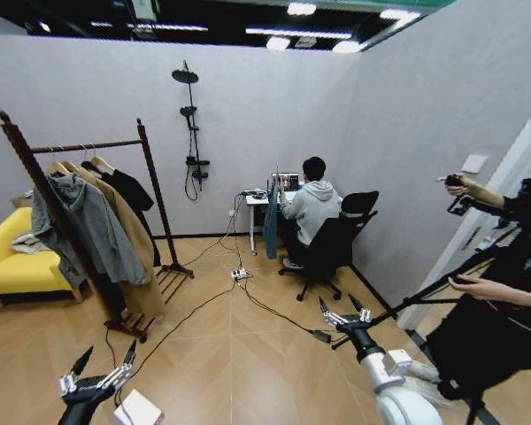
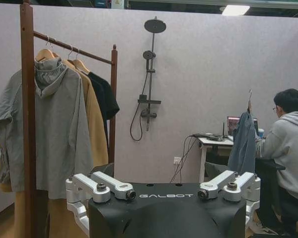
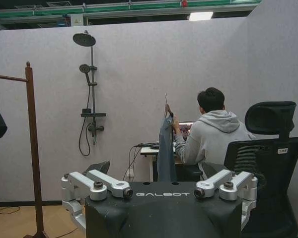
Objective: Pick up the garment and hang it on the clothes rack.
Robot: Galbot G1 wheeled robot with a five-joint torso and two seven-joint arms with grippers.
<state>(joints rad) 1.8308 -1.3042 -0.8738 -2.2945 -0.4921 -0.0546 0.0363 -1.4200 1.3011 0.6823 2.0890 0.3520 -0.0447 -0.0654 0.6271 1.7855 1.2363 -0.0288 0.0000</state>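
Off to the left stands the clothes rack (image 1: 88, 230), tall dark wood, its top bar already carrying a grey hoodie (image 1: 84, 226), a tan coat (image 1: 134, 239) and a black T-shirt. Across the room, at the far desk (image 1: 258, 202), a seated person (image 1: 311, 212) holds up the garment (image 1: 271, 220) by its hanger, metal hook on top; that dark teal cloth hangs straight down, long axis vertical, beside the desk edge.

Now the arms. Both sit low at the front of the head view, well apart from the garment. The right gripper (image 1: 343, 312) has its fingers spread wide and holds nothing, pointing out over the floor toward the desk. The left gripper (image 1: 102, 363) is likewise wide open and empty, down near the rack's foot.

Here's what matters: the garment lies ahead and a little right of centre, far beyond either arm's reach as things stand. The right gripper looks the nearer of the two, and its wrist view has the garment almost dead ahead. My read: the robot must close that gap across the floor, cables (image 1: 248, 301) and all, before any grasp at the hook end.
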